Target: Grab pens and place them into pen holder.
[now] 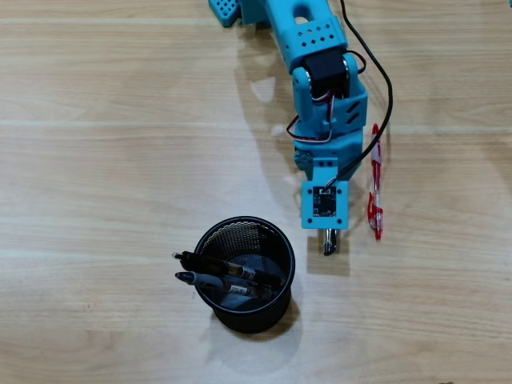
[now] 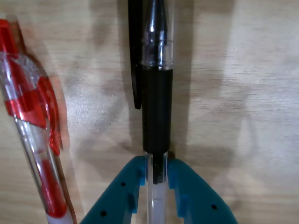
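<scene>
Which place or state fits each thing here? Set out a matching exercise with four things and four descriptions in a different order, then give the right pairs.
Things:
1. red pen
2. black-sleeved pen
3. pen holder
4. end effector

Descriptions:
A. stands on the table with two dark pens leaning inside it
B. lies loose on the table, beside the arm
C. closed around a clear barrel
D. gripped just below its rubber sleeve, as the wrist view shows it

Pairs: 1-B, 2-D, 3-A, 4-C
</scene>
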Controlling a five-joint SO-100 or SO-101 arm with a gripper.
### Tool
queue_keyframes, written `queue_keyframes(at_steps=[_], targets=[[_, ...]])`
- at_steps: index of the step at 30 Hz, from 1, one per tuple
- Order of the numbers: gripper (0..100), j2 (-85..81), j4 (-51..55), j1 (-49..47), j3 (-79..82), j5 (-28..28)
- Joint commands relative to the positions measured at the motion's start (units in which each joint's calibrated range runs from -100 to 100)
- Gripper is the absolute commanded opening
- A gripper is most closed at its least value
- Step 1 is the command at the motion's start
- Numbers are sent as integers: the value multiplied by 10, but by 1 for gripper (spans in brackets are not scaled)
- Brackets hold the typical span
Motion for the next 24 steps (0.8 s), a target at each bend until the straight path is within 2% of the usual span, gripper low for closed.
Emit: queue_keyframes(at_steps=[1,11,21,24], targets=[[2,-89,48,17,-21,24],[2,-280,195,46,-36,25],[2,-424,272,74,-29,25],[2,-446,263,86,-29,48]])
